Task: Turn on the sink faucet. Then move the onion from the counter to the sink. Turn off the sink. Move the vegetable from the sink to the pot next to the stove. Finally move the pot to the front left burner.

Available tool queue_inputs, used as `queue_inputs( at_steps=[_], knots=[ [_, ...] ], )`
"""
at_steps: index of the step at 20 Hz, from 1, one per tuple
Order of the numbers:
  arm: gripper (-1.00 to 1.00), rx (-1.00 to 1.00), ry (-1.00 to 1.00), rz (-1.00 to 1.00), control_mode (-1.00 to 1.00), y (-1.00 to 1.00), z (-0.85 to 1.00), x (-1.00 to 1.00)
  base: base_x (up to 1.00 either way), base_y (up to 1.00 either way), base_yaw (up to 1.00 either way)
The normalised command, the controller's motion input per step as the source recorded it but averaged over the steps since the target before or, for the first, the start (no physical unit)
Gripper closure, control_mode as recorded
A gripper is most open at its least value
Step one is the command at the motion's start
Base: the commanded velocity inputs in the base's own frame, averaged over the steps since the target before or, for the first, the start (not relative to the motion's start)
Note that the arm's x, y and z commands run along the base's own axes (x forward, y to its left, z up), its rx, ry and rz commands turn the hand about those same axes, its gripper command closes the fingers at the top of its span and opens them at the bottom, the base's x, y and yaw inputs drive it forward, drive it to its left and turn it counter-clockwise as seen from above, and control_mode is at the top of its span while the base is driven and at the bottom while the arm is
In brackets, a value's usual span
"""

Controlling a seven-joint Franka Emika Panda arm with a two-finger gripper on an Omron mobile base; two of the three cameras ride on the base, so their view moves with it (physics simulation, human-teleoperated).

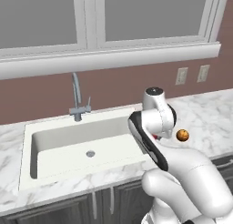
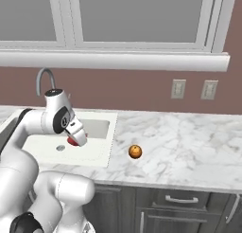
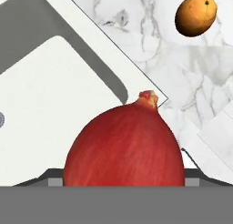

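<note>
One red onion (image 3: 125, 143) fills the lower middle of the hand view, seated in the pincer (image 2: 75, 138) with the jaws spread wide around its sides; the fingertips themselves show at the bottom edge on both sides of it. In the right base view a sliver of red shows under the hand, above the right side of the sink (image 2: 101, 154), near the rim that borders the counter (image 2: 189, 147). The onion looks light, firm and glossy, so probably slippery; a hold across its widest middle seems safest, and its papery tip points away from the hand. An orange ball (image 2: 135, 151) sits well apart on the counter. The faucet (image 1: 76, 93) stands at the sink's back edge; whether water runs is not visible. The arm blocks the sink's right end in the left base view.
</note>
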Motion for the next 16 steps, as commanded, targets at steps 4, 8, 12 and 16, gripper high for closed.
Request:
queue_inputs(
  at_steps=[4,8,12,16],
  knots=[
    [1.0,0.0,0.0,0.0,1.0,0.0,0.0,0.0,-0.18,-0.01,-0.27],
    [1.0,0.0,0.0,0.0,1.0,0.0,0.0,0.0,-0.09,-0.19,-0.25],
    [1.0,0.0,0.0,0.0,1.0,0.0,0.0,0.0,-0.04,-0.33,-0.25],
    [1.0,0.0,0.0,0.0,1.0,0.0,0.0,0.0,-0.03,-0.43,-0.26]
  ],
)
